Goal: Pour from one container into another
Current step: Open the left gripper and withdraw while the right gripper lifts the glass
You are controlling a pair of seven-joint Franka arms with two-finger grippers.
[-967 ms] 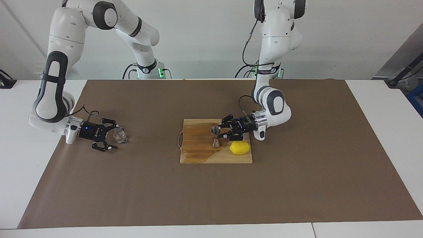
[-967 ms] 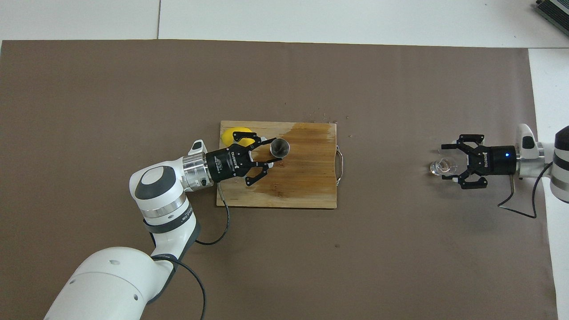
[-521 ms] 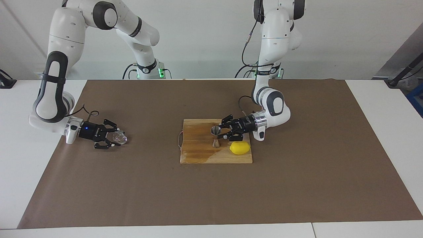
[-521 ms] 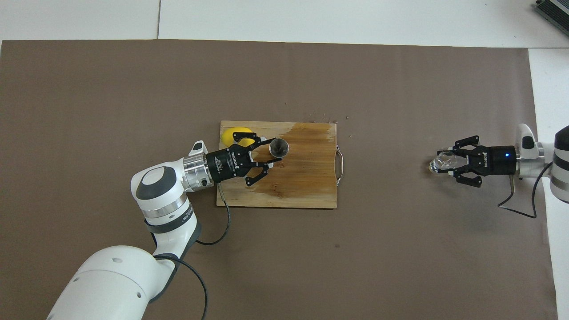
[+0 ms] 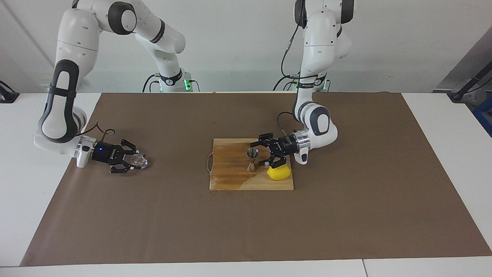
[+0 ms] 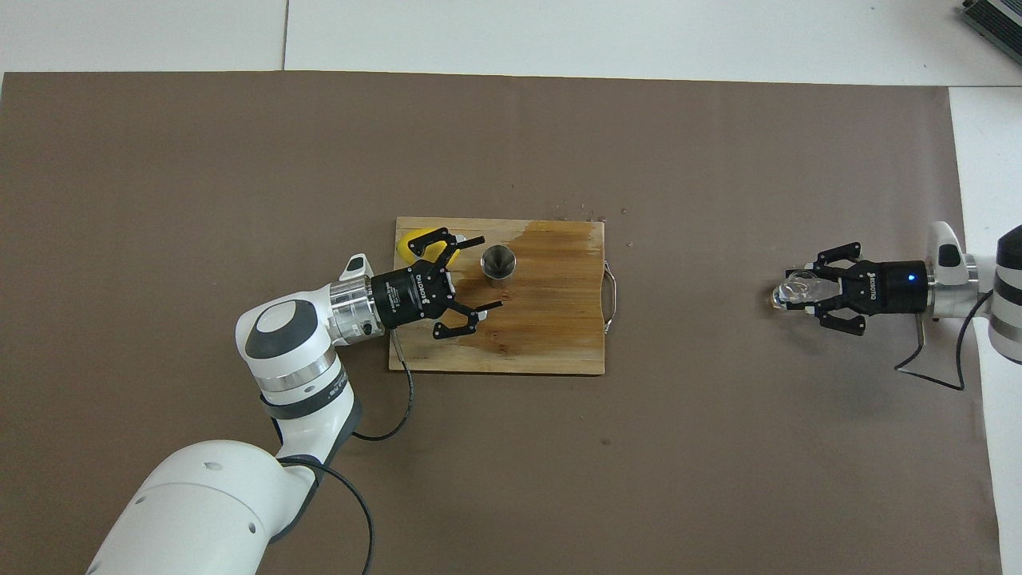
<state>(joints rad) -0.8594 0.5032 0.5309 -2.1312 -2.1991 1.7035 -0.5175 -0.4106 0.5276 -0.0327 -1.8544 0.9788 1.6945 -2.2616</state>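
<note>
While the right gripper (image 5: pixel 135 162) squeezes the glass cup (image 5: pixel 139 161) tight, the left gripper (image 5: pixel 260 154) stands wide open just beside the steel jigger (image 5: pixel 252 159), not touching.

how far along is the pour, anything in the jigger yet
Early stage. Done: the jigger stands upright on the cutting board beside the lemon, with the left gripper open next to it. In hand: the right gripper is shut on the glass cup, low over the brown mat. Left: carry the cup to the jigger and tip it. The jigger's contents cannot be seen.
</note>
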